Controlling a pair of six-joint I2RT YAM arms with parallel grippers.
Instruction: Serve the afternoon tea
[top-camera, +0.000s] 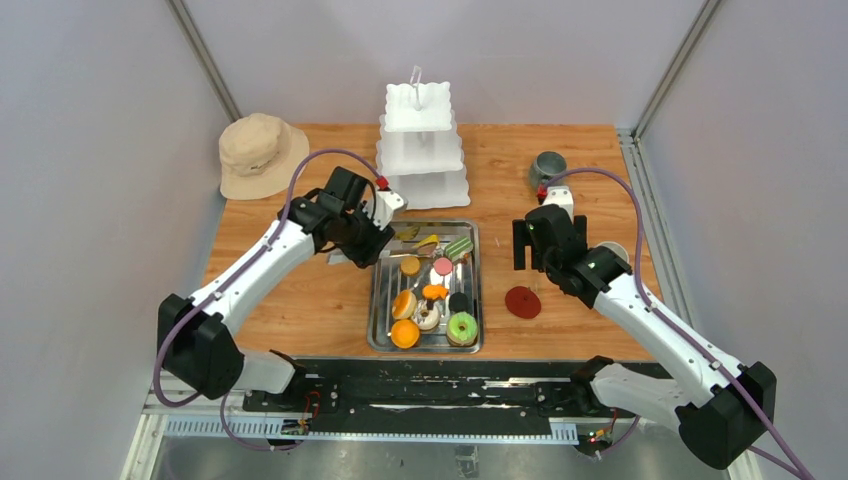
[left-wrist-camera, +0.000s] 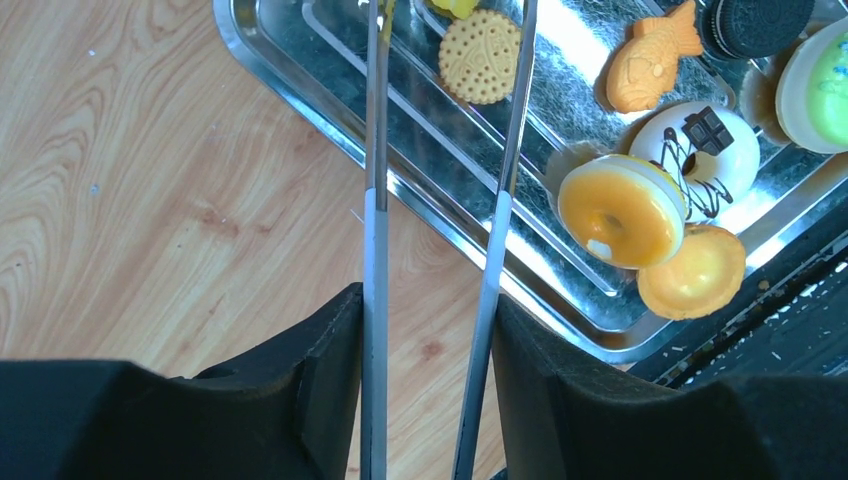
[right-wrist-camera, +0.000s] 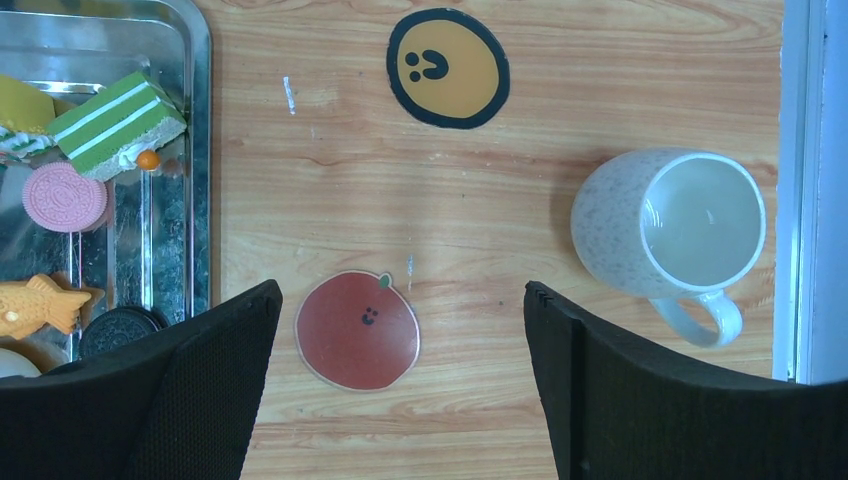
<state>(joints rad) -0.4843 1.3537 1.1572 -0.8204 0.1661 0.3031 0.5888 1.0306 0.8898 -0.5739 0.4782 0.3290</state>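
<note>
Several toy pastries lie in the steel tray (top-camera: 378, 300): an orange donut (left-wrist-camera: 621, 209), an orange tart (left-wrist-camera: 692, 270), a white chocolate donut (left-wrist-camera: 700, 145), a fish cake (left-wrist-camera: 650, 60) and a round biscuit (left-wrist-camera: 480, 56). My left gripper (left-wrist-camera: 430, 310) is part open around metal tongs (left-wrist-camera: 375, 200). Their two blades reach over the tray's left rim, and the tips run out of the wrist view. My right gripper (right-wrist-camera: 400, 300) hangs open above a red coaster (right-wrist-camera: 358, 330). The white mug (right-wrist-camera: 670, 225) stands upright to its right. A grey mug (top-camera: 547, 170) sits at the back right.
A white tiered stand (top-camera: 422, 150) rises behind the tray. A beige hat (top-camera: 258, 153) lies at the back left. A yellow smiley coaster (right-wrist-camera: 447, 68) lies beyond the red one. The table's right edge (right-wrist-camera: 795, 200) runs close to the white mug.
</note>
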